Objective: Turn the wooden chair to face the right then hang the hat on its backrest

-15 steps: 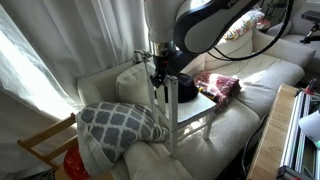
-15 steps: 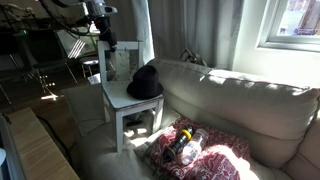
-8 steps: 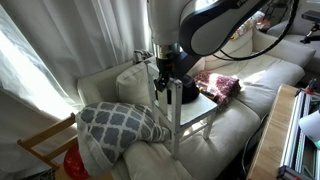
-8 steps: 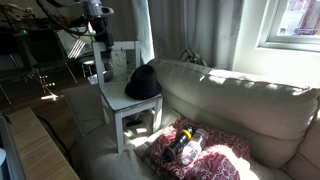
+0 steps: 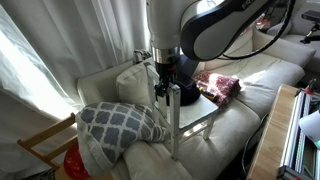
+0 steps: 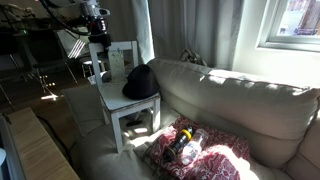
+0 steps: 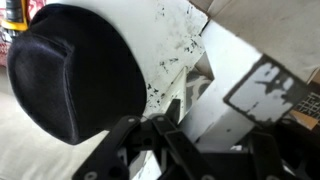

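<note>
The white wooden chair stands on the sofa, and it also shows in an exterior view. The black hat lies on its seat; it also shows in an exterior view and fills the left of the wrist view. My gripper comes down from above and is partly open at the backrest at its top corner; it also shows in an exterior view. In the wrist view my gripper straddles the white rail of the backrest, with the speckled seat beyond.
A grey patterned cushion lies beside the chair. A red floral cloth lies on the sofa. A tan wooden chair frame and curtains stand at one end. A wooden table stands in front.
My gripper has opened a little at the backrest of the chair; the chair and the hat are in about the same place.
</note>
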`<state>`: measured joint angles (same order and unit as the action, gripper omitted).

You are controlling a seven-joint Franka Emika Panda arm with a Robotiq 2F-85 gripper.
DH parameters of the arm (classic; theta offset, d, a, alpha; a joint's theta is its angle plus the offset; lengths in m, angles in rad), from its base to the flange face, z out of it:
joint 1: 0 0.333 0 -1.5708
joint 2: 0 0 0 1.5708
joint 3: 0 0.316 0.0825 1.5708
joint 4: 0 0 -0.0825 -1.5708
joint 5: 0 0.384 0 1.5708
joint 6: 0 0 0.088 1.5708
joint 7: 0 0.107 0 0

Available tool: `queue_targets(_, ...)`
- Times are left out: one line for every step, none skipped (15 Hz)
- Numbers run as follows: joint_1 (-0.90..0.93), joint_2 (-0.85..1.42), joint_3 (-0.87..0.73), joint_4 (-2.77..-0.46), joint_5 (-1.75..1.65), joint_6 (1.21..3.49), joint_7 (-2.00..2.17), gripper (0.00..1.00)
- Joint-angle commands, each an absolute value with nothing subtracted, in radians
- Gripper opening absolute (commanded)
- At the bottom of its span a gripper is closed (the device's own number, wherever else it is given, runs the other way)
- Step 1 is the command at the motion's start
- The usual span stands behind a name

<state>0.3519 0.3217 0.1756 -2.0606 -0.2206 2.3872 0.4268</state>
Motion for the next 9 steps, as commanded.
queue_targets(0.346,0.292,0.188,-2.084,-0.241,2.468,0.282,0.69)
queue_targets(0.337,0.284,0.191,-2.082,-0.220,2.489,0.255,0.79)
queue_targets(0.334,0.278,0.190,-2.082,-0.217,2.499,0.235,0.86)
queue_targets(0.328,0.277,0.192,-2.083,-0.206,2.501,0.211,0.92)
queue_targets(0.326,0.275,0.191,-2.084,-0.206,2.490,0.196,0.99)
queue_targets(0.324,0.273,0.190,-2.086,-0.206,2.479,0.182,1.00)
queue_targets(0.321,0.273,0.191,-2.086,-0.202,2.467,0.169,1.00)
queue_targets(0.321,0.273,0.186,-2.088,-0.211,2.460,0.166,1.00)
queue_targets(0.319,0.272,0.184,-2.090,-0.211,2.459,0.162,1.00)
